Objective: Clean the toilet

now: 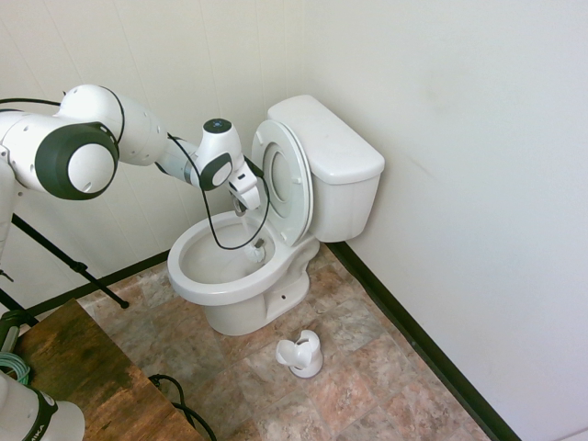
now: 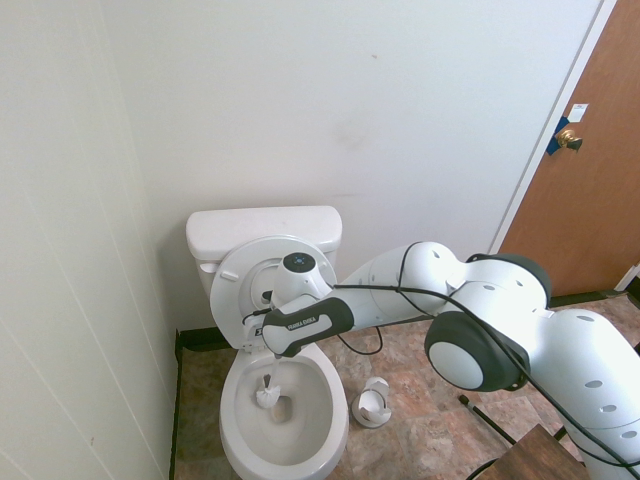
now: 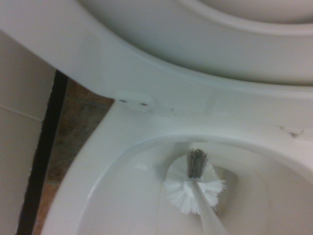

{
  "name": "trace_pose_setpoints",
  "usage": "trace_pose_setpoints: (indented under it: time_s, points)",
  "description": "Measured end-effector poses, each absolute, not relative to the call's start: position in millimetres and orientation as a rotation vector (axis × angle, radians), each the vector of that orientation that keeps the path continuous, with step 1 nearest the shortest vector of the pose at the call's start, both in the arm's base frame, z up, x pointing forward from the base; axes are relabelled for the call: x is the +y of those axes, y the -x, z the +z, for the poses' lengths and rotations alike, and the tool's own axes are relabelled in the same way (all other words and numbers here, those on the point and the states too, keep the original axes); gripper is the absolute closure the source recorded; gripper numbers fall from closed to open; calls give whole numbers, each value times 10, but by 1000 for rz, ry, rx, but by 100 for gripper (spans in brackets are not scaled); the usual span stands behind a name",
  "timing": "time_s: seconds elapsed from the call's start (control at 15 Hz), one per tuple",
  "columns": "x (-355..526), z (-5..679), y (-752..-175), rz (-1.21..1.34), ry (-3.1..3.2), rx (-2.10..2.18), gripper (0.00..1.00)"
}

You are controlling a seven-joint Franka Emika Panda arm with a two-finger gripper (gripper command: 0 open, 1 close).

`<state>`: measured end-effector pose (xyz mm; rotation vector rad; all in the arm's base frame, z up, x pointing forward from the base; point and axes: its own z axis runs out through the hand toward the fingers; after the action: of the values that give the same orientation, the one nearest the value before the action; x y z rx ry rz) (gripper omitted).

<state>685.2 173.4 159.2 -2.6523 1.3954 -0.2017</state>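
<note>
The white toilet [image 1: 213,292] stands in the corner with its seat and lid [image 1: 287,180] raised against the tank [image 1: 342,163]. My gripper [image 1: 243,199] hangs over the back of the bowl, shut on the thin handle of a white toilet brush. Its bristled head [image 1: 257,248] sits down inside the bowl near the rear wall. From the other side, the gripper [image 2: 266,352] is in front of the raised lid and the brush head [image 2: 268,396] is in the toilet [image 2: 236,442] bowl. Up close, the wrist view has the brush head [image 3: 194,185] against the toilet [image 3: 146,122] bowl's inner wall.
The small white brush holder [image 1: 301,354] stands on the tiled floor beside the toilet's base, also visible as the holder [image 2: 372,403]. A wooden table [image 1: 83,367] is at the near left. Walls close in behind and beside the toilet. A brown door [image 2: 590,170] is at the right.
</note>
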Motion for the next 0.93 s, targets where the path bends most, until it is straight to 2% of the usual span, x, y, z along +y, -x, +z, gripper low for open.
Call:
trace_pose_setpoints:
  time_s: [0.4, 0.93]
  points:
    - [1861, 1592, -6576, -172, 2745, 1382, 100]
    - [1839, 3297, -5826, -314, 2747, 1388, 100]
